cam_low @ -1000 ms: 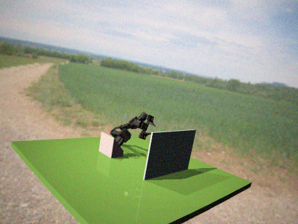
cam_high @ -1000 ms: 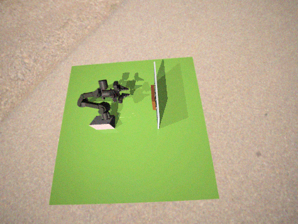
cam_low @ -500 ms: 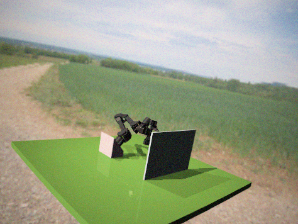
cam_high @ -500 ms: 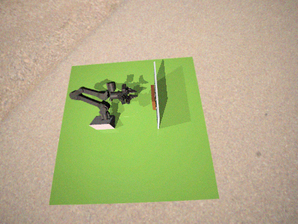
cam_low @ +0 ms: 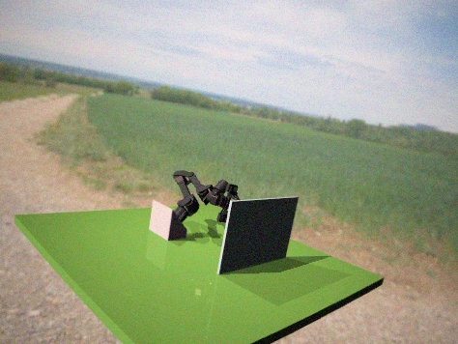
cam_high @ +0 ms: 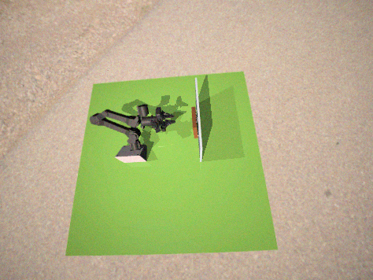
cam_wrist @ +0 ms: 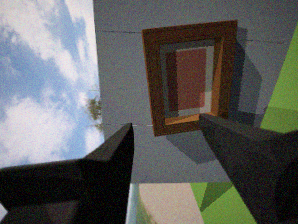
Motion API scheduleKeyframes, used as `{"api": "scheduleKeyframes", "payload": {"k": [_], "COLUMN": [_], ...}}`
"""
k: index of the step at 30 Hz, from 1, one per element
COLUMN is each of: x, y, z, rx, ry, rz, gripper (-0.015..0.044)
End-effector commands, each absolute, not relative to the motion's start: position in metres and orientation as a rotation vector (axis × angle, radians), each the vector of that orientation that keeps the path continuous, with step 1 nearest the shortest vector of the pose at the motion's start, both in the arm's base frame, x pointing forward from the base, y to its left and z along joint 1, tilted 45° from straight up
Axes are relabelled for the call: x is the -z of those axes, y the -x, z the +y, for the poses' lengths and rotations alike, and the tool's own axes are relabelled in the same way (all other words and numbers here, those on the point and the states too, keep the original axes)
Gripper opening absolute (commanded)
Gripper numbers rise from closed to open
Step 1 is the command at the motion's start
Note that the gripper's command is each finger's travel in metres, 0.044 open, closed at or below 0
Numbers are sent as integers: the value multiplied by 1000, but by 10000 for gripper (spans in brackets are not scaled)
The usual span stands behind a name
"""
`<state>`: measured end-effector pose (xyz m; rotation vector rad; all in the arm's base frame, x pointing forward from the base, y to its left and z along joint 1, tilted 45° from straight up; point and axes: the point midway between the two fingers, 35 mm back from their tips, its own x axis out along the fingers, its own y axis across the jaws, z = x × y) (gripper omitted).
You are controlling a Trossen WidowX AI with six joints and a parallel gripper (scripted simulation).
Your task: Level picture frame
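The brown picture frame (cam_high: 194,123) (cam_wrist: 151,80) hangs on the robot's side of the grey upright wall (cam_high: 201,153) (cam_low: 258,234) (cam_wrist: 120,75). The wrist view is rolled, with the sky at its left. Against the wall's top edge and seams the frame is tilted: its end at the top of that view sits higher, which is the right end facing the wall. Screw and notched strip are hidden. My gripper (cam_high: 173,119) (cam_wrist: 165,123) is open and empty, short of the frame with a gap in the top view. In the exterior view the wall hides the frame and part of the gripper.
The arm's base (cam_high: 131,153) (cam_low: 167,224) stands on the green table top (cam_high: 169,208) (cam_low: 121,285), facing the wall. The wall's top edge lies to the left in the wrist view. Shadows of arm and wall fall on the green surface.
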<state>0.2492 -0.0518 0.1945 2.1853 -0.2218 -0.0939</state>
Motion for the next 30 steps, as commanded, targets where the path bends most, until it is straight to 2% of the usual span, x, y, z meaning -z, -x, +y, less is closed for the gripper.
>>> {"api": "scheduleKeyframes", "payload": {"k": [1, 18, 30], "x": [-193, -193, -193], "y": [-249, -326, -327], "z": [-51, -66, -67], "rx": [97, 92, 92], "ry": [-2191, -2190, -2190], "rz": [-215, -218, -218], "gripper": [260, 260, 260]}}
